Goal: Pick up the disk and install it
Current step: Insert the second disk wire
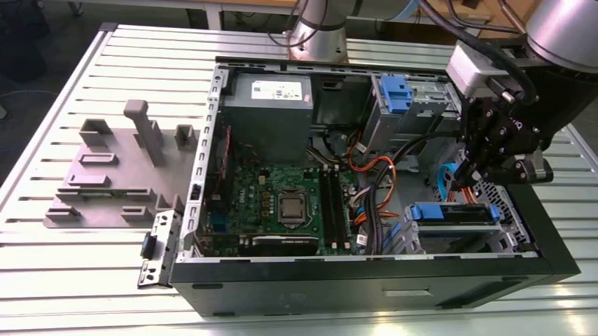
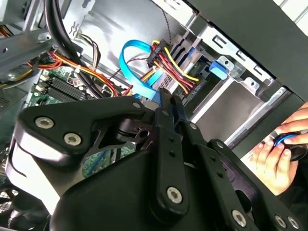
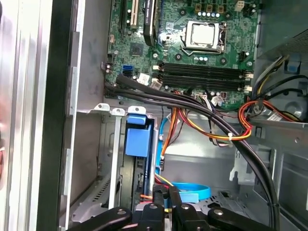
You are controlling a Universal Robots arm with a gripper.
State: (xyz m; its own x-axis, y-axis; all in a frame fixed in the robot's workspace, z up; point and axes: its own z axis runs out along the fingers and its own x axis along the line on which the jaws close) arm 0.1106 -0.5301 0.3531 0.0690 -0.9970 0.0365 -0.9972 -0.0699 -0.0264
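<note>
Gripper (image 1: 488, 183) on your arm hangs over the open computer case (image 1: 374, 273), near the corner at the exterior view's right, pointing down into the drive area. Fingers (image 2: 166, 122) look pressed together with something thin between them, as far as both wrist views show. Disk (image 1: 455, 215) with its blue carrier frame sits in the bay just below the gripper; the first wrist view shows its blue tab (image 3: 137, 141) in the slot. Inside the case you've also got the motherboard (image 1: 280, 203), a grey power supply (image 1: 269, 105) and a blue ribbon cable (image 2: 137, 72). A person's hand (image 2: 276, 156) shows beyond the case edge in the second wrist view.
</note>
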